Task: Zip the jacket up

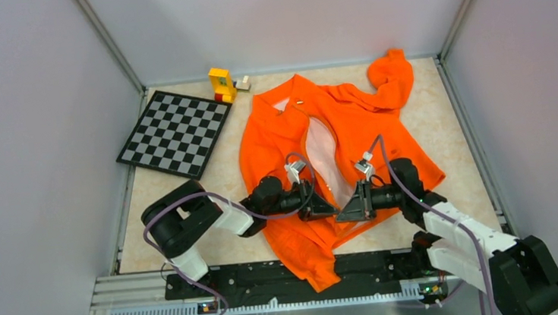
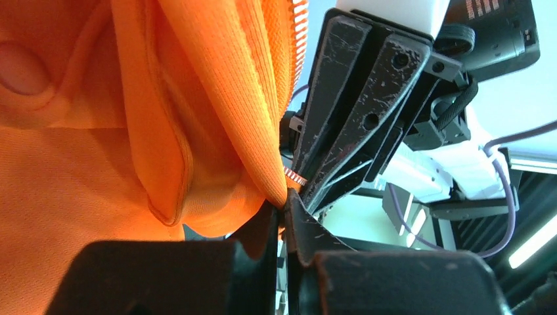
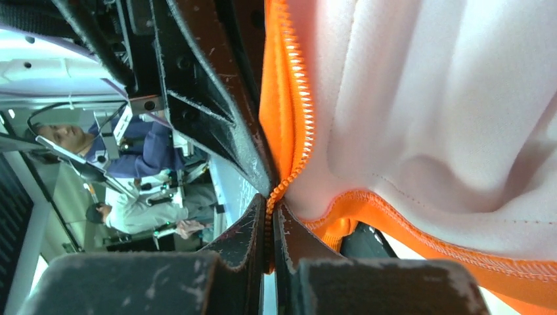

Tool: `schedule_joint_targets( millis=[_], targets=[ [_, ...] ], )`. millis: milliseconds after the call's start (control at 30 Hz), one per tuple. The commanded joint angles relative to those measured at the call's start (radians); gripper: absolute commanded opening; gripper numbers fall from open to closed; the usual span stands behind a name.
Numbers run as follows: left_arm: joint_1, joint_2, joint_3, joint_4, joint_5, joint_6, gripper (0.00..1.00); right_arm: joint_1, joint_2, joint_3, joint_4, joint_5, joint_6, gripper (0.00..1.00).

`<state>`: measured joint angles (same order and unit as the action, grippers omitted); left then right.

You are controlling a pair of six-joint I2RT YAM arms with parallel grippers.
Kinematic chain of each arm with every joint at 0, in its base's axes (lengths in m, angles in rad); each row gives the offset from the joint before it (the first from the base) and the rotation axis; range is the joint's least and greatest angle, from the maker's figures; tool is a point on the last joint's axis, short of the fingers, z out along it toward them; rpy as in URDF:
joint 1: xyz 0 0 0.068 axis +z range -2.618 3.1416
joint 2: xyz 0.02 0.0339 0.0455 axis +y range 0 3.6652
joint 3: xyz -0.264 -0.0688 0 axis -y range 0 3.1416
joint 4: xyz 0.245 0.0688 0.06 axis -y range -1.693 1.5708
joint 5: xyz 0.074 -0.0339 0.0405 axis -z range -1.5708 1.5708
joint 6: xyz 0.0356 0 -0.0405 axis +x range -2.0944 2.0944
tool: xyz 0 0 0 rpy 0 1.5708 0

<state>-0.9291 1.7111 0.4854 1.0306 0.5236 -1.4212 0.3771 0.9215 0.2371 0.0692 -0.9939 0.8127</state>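
Find the jacket (image 1: 274, 135) spread across the middle of the table (image 1: 440, 113), collar toward the far wall, 1 sleeve draped over the near edge, 1 sleeve (image 1: 393, 75) bunched at the far right. Left of it, note the checkerboard (image 1: 175, 132), with the block toy (image 1: 221, 84) just behind its far corner. Near the hem, see the 2 grippers almost tip to tip: left gripper (image 1: 326, 208) pinching the left front edge, right gripper (image 1: 342, 213) pinching the right.

Beige table (image 1: 453, 135) carries orange jacket (image 1: 274, 135) spread mid-table with sleeve over near edge, checkerboard (image 1: 175, 132) far left, small yellow toy (image 1: 221, 84) just beyond it.
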Motion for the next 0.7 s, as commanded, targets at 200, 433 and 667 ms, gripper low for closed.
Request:
schedule_joint_targets(
  millis=[200, 433, 667],
  targets=[
    [0.010, -0.020, 0.004, 0.019, 0.032, 0.148, 0.00, -0.082, -0.051, 0.062, -0.201, 0.027, -0.089, 0.44],
    [0.009, -0.034, 0.027, -0.015, 0.058, 0.217, 0.00, -0.122, -0.013, 0.032, -0.028, -0.064, 0.003, 0.46],
    [0.009, -0.062, 0.018, -0.033, 0.038, 0.244, 0.00, -0.121, 0.052, 0.037, -0.043, -0.091, -0.049, 0.34]
  ],
)
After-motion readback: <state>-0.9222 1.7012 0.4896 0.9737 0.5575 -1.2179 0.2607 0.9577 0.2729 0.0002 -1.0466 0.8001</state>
